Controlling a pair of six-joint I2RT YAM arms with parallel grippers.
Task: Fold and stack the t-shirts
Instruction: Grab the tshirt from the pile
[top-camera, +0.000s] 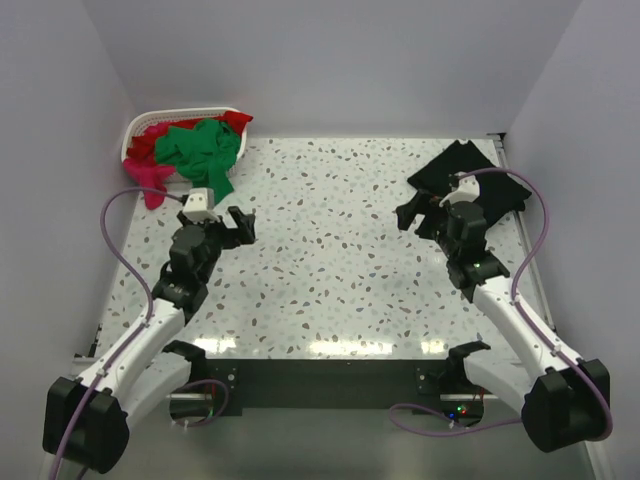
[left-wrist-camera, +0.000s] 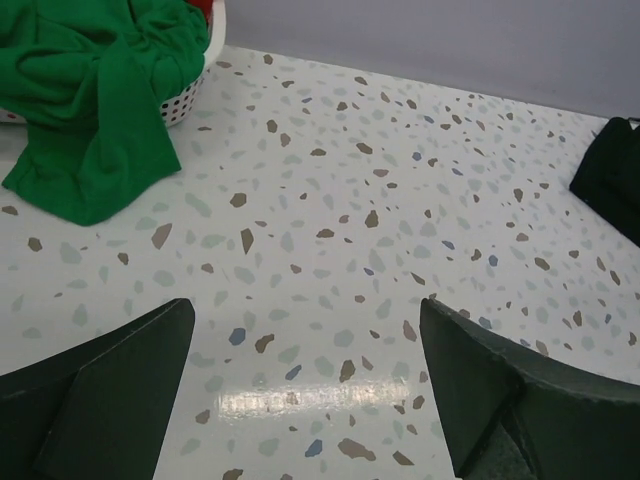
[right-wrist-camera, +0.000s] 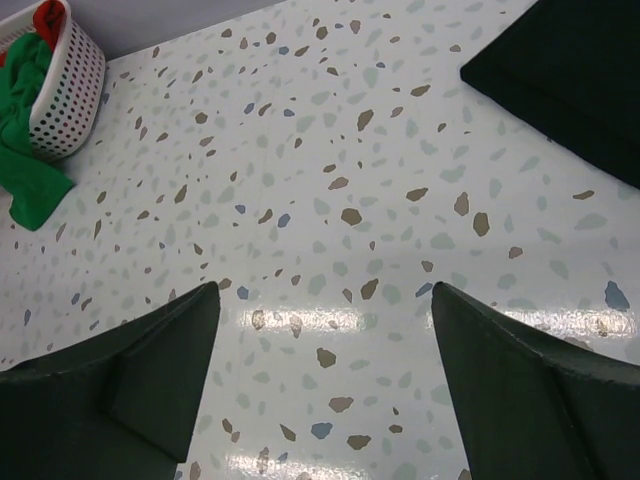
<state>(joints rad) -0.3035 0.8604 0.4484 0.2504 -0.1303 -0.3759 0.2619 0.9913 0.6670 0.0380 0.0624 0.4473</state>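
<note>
The left gripper (left-wrist-camera: 307, 310), fingers apart and empty, faces the green shirt (left-wrist-camera: 90, 110) spilling from the basket (left-wrist-camera: 185, 95) ahead-left, which looks easy to grab. The right gripper (right-wrist-camera: 325, 295), apart too, has the black shirt (right-wrist-camera: 570, 70) ahead-right.

The left arm (top-camera: 150, 335) and the right arm (top-camera: 510, 310) both have white shells along their long links, with black joints between them. Just behind the black left gripper (top-camera: 243, 226) sits a small pale box (top-camera: 200, 203). The right gripper (top-camera: 412, 213) is black too. A lilac cable (top-camera: 106, 222) loops from behind each gripper to a bulky black housing (top-camera: 85, 425) at the arm's far end. Up close, the fingers (left-wrist-camera: 110, 400) are matt, dark greenish-black wedges.
</note>
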